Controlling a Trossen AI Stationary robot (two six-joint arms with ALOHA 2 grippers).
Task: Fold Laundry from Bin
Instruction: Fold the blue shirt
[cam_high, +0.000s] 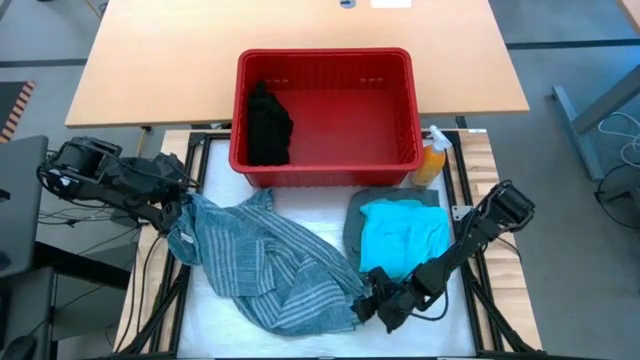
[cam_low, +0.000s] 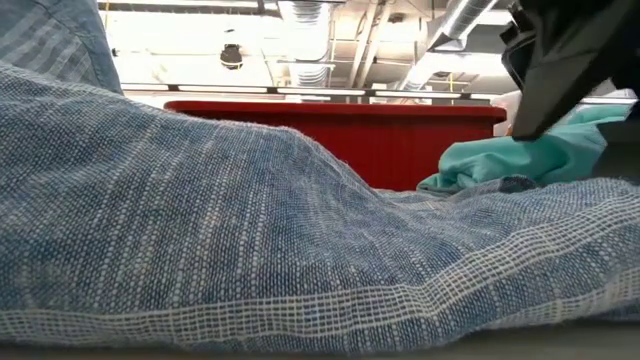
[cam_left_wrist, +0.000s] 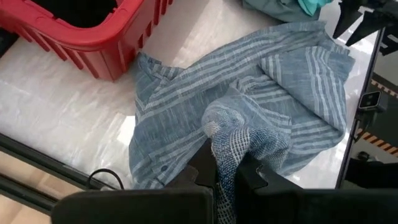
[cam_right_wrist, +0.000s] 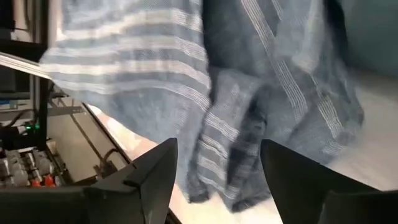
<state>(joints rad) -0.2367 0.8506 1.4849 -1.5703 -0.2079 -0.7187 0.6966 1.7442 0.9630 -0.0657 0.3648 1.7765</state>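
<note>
The blue-grey striped cloth (cam_high: 270, 265) lies spread and rumpled on the white table top, in front of the red bin (cam_high: 330, 178). My left gripper (cam_high: 180, 213) is shut on the cloth's left end. My right gripper (cam_right_wrist: 214, 183) stands open at the cloth's near right corner (cam_high: 350, 305), a finger on either side of a folded edge (cam_right_wrist: 230, 155); whether it touches, I cannot tell. A black garment (cam_high: 268, 125) lies in the bin's left part. A teal garment (cam_high: 405, 235) lies on a grey-green one (cam_high: 356, 215) at the right. My left gripper pinches a bunched-up part of the striped cloth (cam_left_wrist: 227, 146) between its two shut fingers, several layers gathered together. The fingers slant down from the table's left side. This end is raised off the table; the rest drapes slack toward the right and lies on the table.
An orange spray bottle (cam_high: 432, 160) stands at the bin's right near corner. A wooden table (cam_high: 150, 60) stands beyond the bin. Black frame rails run along the table's left (cam_high: 160, 290) and right (cam_high: 490, 290) edges. In the low view the striped cloth (cam_low: 250, 220) fills the foreground.
</note>
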